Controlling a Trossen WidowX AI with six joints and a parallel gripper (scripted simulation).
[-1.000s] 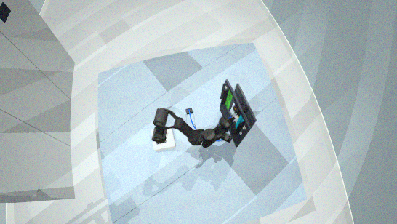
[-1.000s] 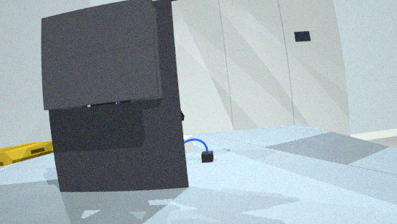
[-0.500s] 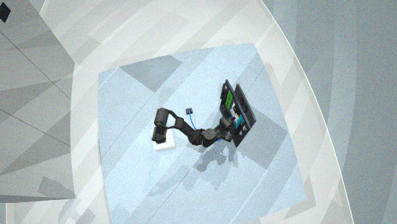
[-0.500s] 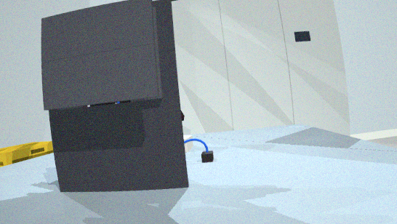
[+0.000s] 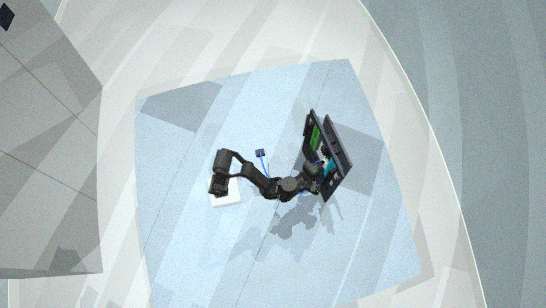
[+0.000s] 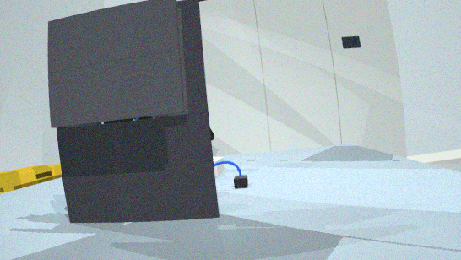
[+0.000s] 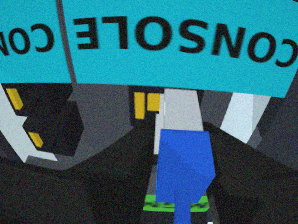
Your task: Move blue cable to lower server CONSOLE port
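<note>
Gripper: clamped on the blue plug
Plug: under the teal CONSOLE label
Black block: on the desk, left of the server rack from above

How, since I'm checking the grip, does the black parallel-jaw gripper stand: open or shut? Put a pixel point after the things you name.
Shut on the blue cable plug (image 7: pixel 185 160): the wrist view shows black fingers flanking it.
</note>
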